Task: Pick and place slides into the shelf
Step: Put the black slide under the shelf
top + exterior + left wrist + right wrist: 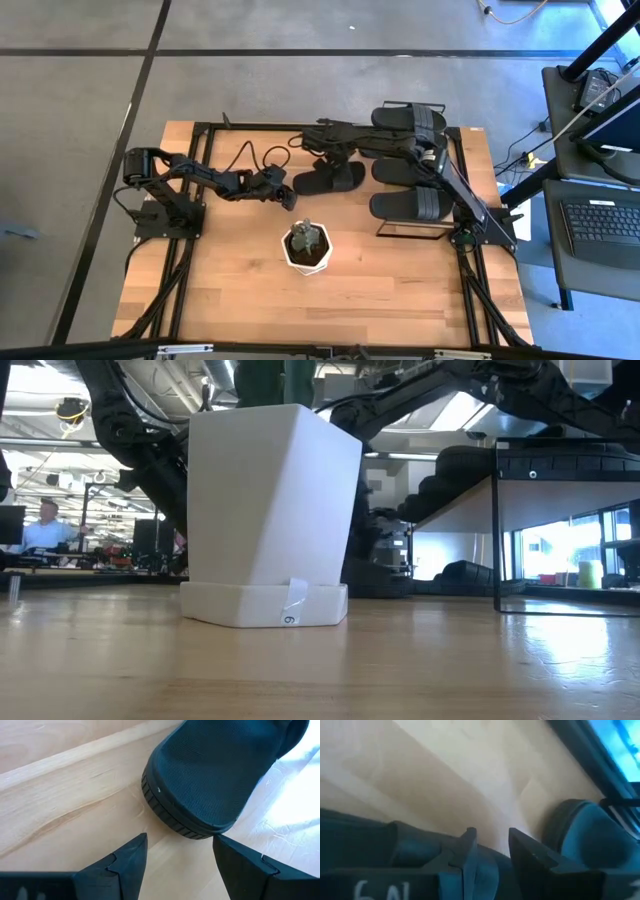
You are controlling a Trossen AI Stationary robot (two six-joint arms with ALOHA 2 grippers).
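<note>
Seen from above, a wooden surface (pixel 220 300) carries two dark robot arms, a white planter (pixel 307 250) near the centre, and black slide sandals clustered toward two o'clock. The left gripper (pixel 287 195), reaching from nine o'clock, hovers low with its fingers spread wide and nothing between them, just short of the rounded end of a loose slide (pixel 330 180) lying flat at about twelve o'clock from the planter. In the left wrist view that slide's ribbed sole edge (pixel 200 785) sits just ahead of the open fingers (pixel 125 865), not yet between them. The right gripper (pixel 330 140) stretches from four o'clock across the shelf (pixel 440 232) to the far side, its fingers partly closed with nothing between them; the right wrist view shows bare wood between the fingertips. Four more slides rest over the shelf at two to three o'clock, partly under the right arm. Judging the risks: the left fingers could push the loose slide along the smooth wood instead of straddling it, since it lies flat and free. The sole may also be too wide for a firm pinch. The two arms work close together near twelve o'clock and could collide, and a low swing could clip the planter.
</note>
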